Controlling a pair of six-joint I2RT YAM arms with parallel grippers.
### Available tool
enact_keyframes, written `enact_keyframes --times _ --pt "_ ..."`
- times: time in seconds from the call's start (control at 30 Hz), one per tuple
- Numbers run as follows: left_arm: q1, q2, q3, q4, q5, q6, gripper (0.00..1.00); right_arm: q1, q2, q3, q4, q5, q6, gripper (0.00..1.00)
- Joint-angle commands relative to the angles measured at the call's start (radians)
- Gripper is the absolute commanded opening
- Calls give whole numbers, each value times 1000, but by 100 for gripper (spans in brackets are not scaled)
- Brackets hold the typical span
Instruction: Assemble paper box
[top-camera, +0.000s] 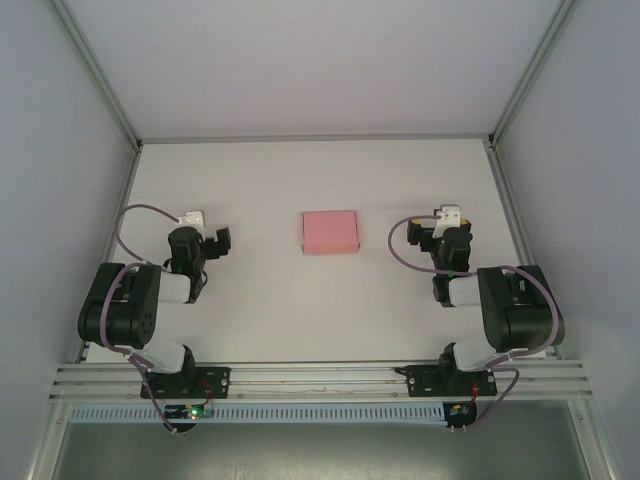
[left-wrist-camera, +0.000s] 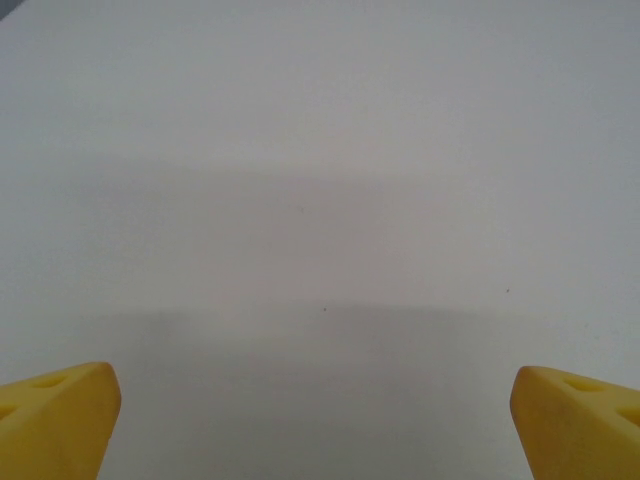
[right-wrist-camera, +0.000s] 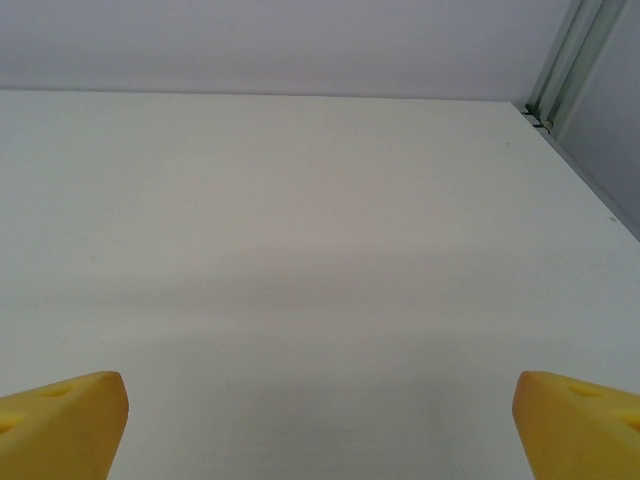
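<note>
- paper box (top-camera: 329, 232): pink, lies flat on the white desk (top-camera: 250, 300), mid-desk, between the two arms and well apart from both. Looks like a small closed rectangle from above; can't tell if the flaps are tucked.
- left gripper (left-wrist-camera: 316, 420): yellow fingers spread wide, nothing between them, bare desk under it.
- right gripper (right-wrist-camera: 320, 425): same, spread wide and empty, looking toward the far right corner of the desk.
- risk: thin card on a smooth desk, so a one-sided push probably slides the box instead of folding or gripping it; needs the other arm bracing.
- risk: pinching too hard likely dents or collapses a wall.
- risk: both arms heading for the same small box could knock fingers together.
- risk: coming down too low could scrape the desk or flatten the box.
</note>
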Motion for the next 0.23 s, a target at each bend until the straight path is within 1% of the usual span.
enact_keyframes --times 0.0,0.2 --pt "3 -5 12 77 -19 14 100 -7 -9 15 32 -18 17 98" --pt "4 -7 14 71 -20 14 100 -6 -10 14 33 -13 14 98"
